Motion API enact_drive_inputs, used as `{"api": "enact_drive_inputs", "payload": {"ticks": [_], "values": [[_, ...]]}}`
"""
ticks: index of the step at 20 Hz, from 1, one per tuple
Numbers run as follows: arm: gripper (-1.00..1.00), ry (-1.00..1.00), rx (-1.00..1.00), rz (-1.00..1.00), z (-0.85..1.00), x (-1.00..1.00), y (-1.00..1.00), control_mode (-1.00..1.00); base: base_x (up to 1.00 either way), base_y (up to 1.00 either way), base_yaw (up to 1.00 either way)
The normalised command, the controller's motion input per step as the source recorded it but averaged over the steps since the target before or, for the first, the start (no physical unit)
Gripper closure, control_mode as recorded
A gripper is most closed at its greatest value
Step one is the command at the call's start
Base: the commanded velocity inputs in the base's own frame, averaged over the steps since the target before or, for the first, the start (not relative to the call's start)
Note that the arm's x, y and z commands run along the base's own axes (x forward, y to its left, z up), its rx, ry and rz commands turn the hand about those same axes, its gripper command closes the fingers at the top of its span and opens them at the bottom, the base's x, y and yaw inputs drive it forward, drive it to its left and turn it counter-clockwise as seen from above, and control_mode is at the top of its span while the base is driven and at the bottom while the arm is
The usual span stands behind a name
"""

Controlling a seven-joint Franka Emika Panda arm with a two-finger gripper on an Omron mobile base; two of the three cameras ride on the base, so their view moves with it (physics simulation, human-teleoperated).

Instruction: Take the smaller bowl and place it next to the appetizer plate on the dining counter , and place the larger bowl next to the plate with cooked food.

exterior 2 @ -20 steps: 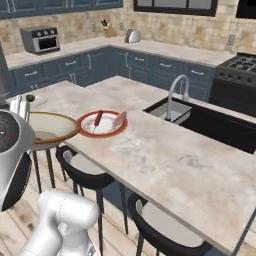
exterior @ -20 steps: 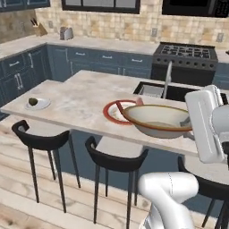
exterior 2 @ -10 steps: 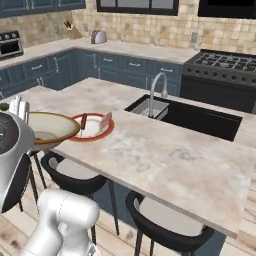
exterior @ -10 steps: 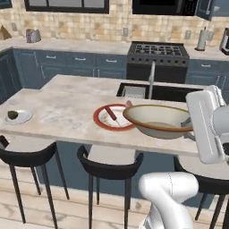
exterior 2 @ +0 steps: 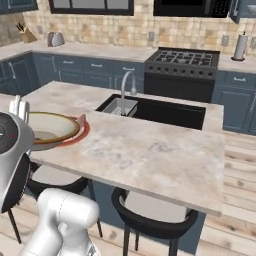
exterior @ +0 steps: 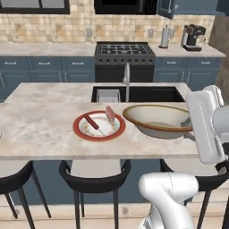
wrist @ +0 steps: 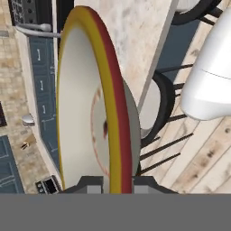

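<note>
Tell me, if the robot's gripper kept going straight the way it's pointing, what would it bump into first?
Probably the plate with cooked food. The gripper is shut on the larger bowl, pointing across the dining counter toward that plate. Depth is hard to judge.

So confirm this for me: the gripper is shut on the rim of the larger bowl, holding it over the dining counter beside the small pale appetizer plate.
Not quite. The gripper is shut on the larger bowl's rim over the dining counter, but the plate beside it is the plate with cooked food, red-rimmed and bearing a sausage, not the small pale one. The left base view shows it.
</note>
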Motion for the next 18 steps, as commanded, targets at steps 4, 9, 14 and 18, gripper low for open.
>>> {"api": "enact_drive_inputs", "payload": {"ticks": [4, 9, 14, 18], "values": [[1.00, 0.00, 0.00, 0.00, 0.00, 0.00, 0.00, 1.00, 0.58, -0.04, -0.40], [1.00, -0.07, 0.06, -0.18, -0.32, 0.76, 0.06, -1.00, 0.14, 0.00, -0.08], [1.00, -0.02, 0.00, 0.11, -0.48, 0.89, -0.44, -1.00, 0.00, 0.00, 0.00], [1.00, -0.01, 0.00, 0.43, -0.59, 0.54, -0.71, -1.00, 0.00, 0.00, 0.00]]}}
